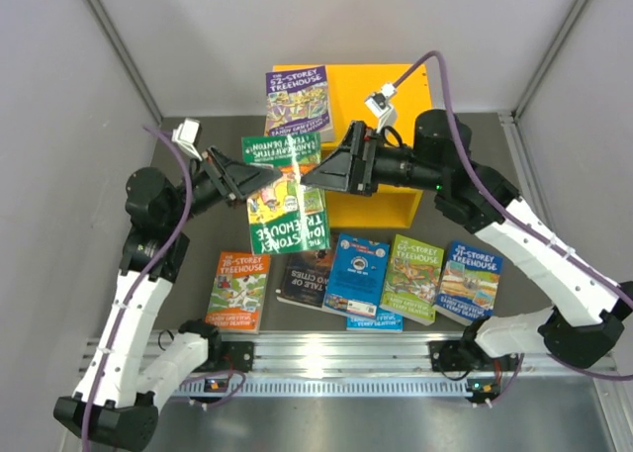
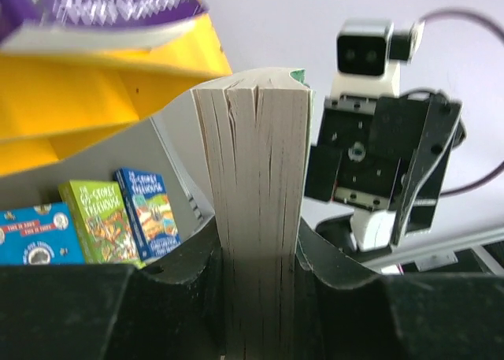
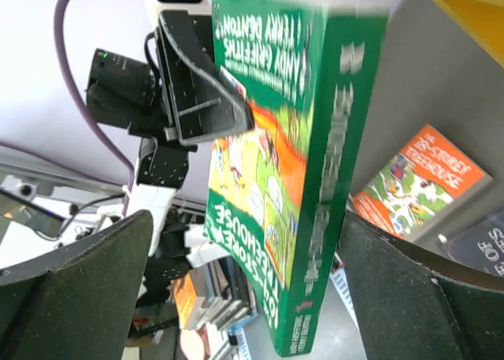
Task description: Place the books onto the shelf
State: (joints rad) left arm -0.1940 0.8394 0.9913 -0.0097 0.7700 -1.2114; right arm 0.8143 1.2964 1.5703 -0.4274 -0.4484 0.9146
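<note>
Left gripper (image 1: 255,180) pinches the green book (image 1: 287,215) upright by its page edge, centre frame. Right gripper (image 1: 318,173) stands spread, apparently mid-handover toward the shelf (image 1: 381,207).

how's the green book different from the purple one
The green book is clamped at its page edge by the left gripper; the purple book lies free. The green book hangs tilted in front of the shelf; the purple book rests on its top. Both are Treehouse titles.
</note>
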